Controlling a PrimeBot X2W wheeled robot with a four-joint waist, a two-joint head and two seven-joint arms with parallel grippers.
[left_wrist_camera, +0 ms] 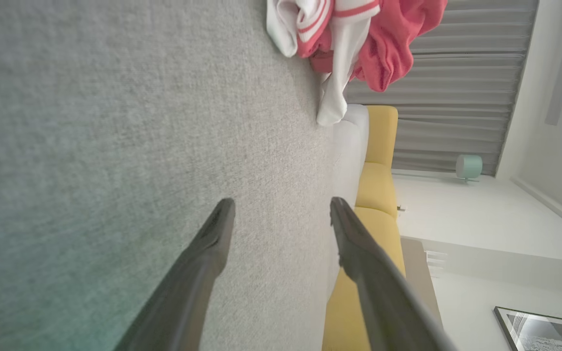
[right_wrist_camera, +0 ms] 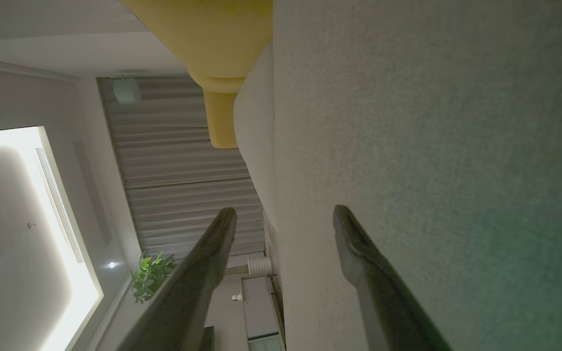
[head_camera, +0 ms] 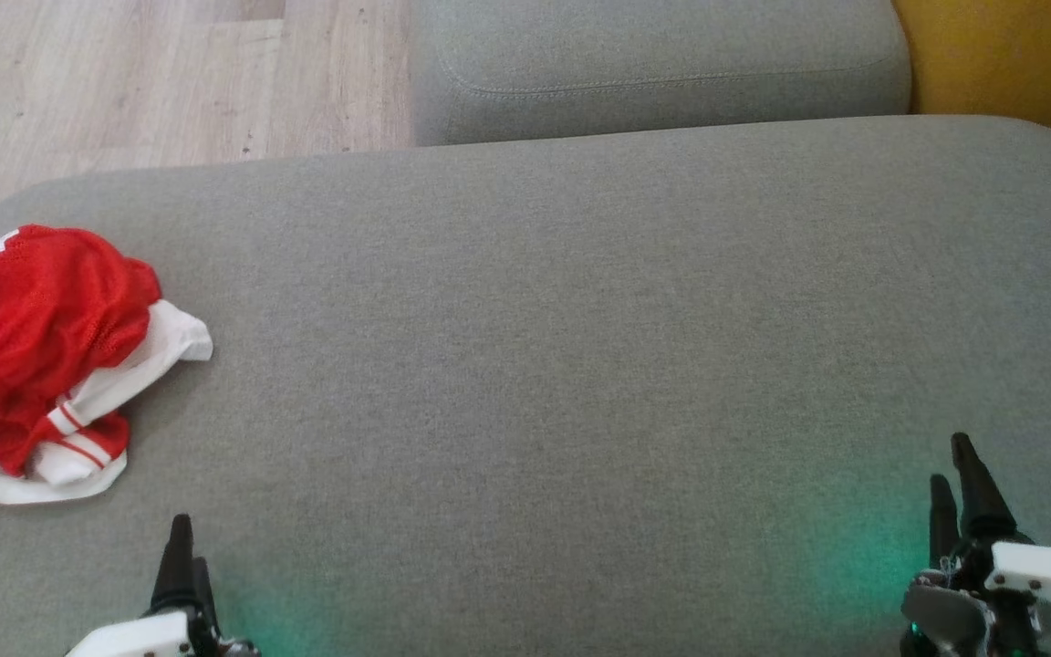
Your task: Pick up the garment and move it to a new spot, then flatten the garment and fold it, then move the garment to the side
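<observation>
Garment (head_camera: 42, 356), red mesh with white striped trim, lies in a crumpled heap on the grey cushion (head_camera: 580, 365), ahead of the left fingers (head_camera: 181, 557) and off to their outer side, near but not touching them. In the left wrist view the heap (left_wrist_camera: 359, 39) sits well beyond the fingertips, more on the side of the right-hand finger of that view, with a white flap trailing toward the cushion's edge. The left fingers (left_wrist_camera: 212, 243) stand wide apart with nothing between them, just bare grey fabric. The right fingers (head_camera: 968, 474) point forward over the far end of the same cushion, well apart from the heap; they too are spread wide (right_wrist_camera: 359, 253) and hold nothing. A green glow (head_camera: 863, 538) tints the fabric just beside each pair of fingers.
</observation>
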